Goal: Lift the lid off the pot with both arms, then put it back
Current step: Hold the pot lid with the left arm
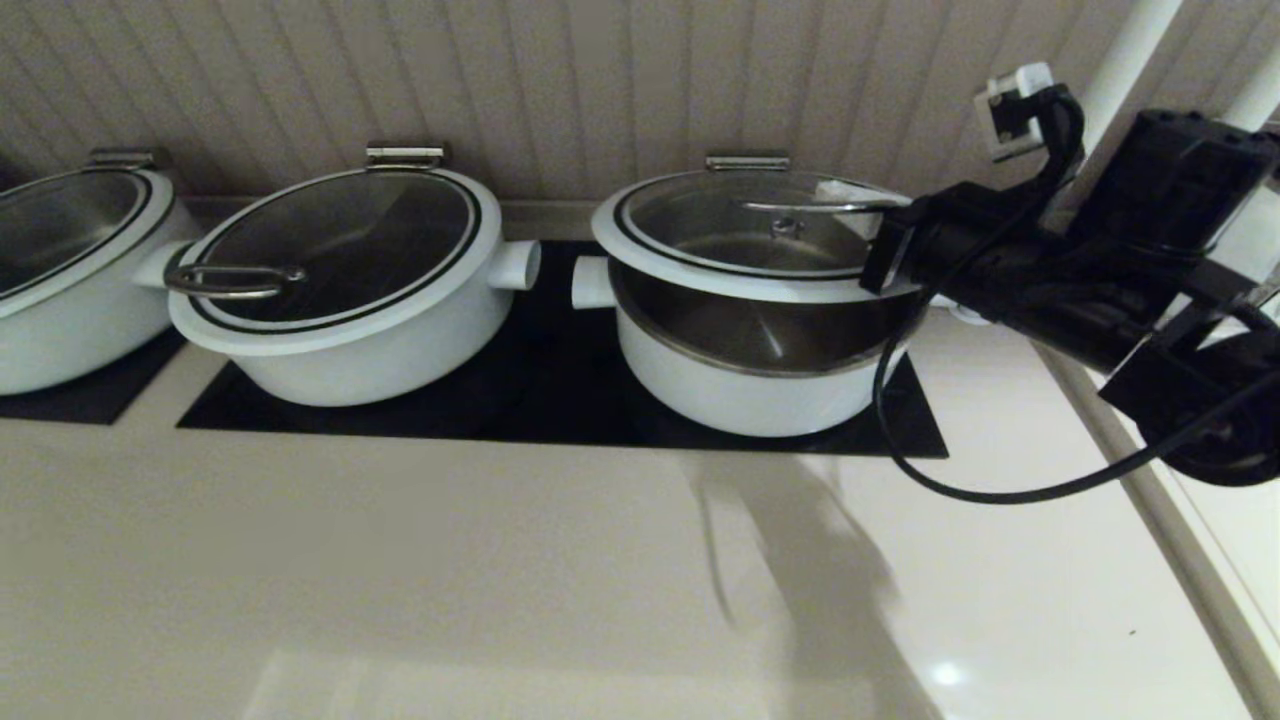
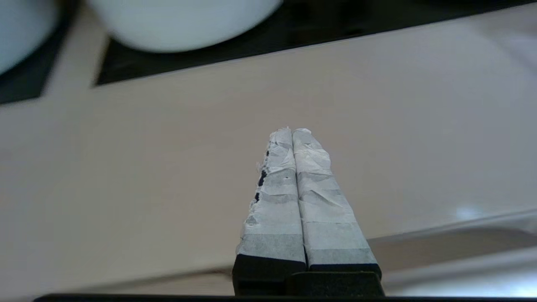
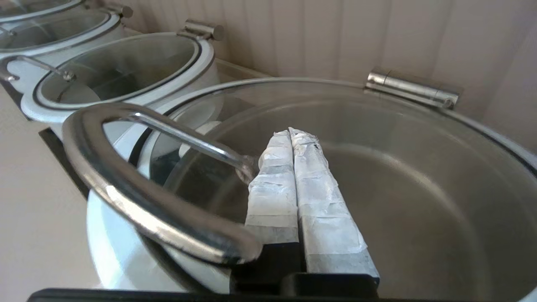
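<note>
Far-left pot (image 1: 60, 290): cut by the head view's edge.
Right arm (image 1: 1130, 270): hides the lid's (image 1: 740, 240) right rim; its end effector (image 3: 291, 136) seen there.
Pots (image 2: 180, 21) in left wrist view: blurred, cropped.

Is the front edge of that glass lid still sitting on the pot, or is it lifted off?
Apart. In the head view, the lid is raised at the front, with a dark gap showing the shiny inside of the pot beneath its rim.

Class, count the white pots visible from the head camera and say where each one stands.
3: one cut off at the far left, one left of centre, and the pot right of centre, its lid raised. More may lie outside the view.
</note>
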You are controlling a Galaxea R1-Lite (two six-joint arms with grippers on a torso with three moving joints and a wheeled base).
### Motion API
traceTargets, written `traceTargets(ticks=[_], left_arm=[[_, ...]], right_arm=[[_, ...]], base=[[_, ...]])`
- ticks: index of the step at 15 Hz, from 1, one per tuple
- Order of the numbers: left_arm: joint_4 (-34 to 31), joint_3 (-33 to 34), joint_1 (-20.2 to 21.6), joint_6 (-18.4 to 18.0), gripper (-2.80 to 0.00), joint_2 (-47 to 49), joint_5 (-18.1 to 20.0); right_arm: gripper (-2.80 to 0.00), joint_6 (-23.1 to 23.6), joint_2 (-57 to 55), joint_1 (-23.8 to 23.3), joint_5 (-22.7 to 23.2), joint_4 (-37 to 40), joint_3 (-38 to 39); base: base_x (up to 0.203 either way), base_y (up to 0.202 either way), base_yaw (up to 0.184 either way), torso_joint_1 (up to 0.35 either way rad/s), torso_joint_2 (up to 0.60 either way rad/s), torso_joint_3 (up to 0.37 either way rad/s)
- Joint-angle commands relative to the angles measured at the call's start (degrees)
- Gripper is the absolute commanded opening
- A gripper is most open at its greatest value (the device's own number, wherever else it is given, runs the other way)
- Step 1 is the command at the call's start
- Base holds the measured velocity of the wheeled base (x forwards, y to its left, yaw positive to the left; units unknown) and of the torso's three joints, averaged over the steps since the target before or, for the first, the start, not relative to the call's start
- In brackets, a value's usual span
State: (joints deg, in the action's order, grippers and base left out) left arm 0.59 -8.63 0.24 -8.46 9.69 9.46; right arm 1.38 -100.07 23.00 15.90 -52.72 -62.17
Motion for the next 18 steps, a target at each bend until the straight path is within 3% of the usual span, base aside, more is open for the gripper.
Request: traceTargets(ticks=[1,5,8,13,18], left_arm=[[0.64,-2.23,0.02,-0.13,-2.8,7.14,1.8],[11.42,-7.77,-0.11,-0.18,-2.8,25.27,4.14],[19.69,-14.52,-3.27,-0.07,-2.8,39.51,4.57],[31.07,-21.35,-17.18,-0.39,-2.8,58.53,3.59],[41.79,-30.03,-28.69,0.03,-2.8,77.4,-4.85]], right_arm=[[-2.8,0.03,-0.47,0.02,0.1,-0.36,-0.76],[-2.8,0.03,-0.81,0.02,0.1,-0.45,-1.11],[-2.8,0.03,-0.82,0.01,0.1,-0.45,-1.11],[-2.8,-0.85,-1.22,-0.06,-0.08,-0.54,-1.78],[-2.8,-0.94,-1.3,-0.06,-0.08,-0.45,-1.99]], base=[[0.0,0.0,0.0,0.0,0.0,0.0],[0.0,0.0,0.0,0.0,0.0,0.0],[0.0,0.0,0.0,0.0,0.0,0.0],[0.0,0.0,0.0,0.0,0.0,0.0],[0.0,0.0,0.0,0.0,0.0,0.0]])
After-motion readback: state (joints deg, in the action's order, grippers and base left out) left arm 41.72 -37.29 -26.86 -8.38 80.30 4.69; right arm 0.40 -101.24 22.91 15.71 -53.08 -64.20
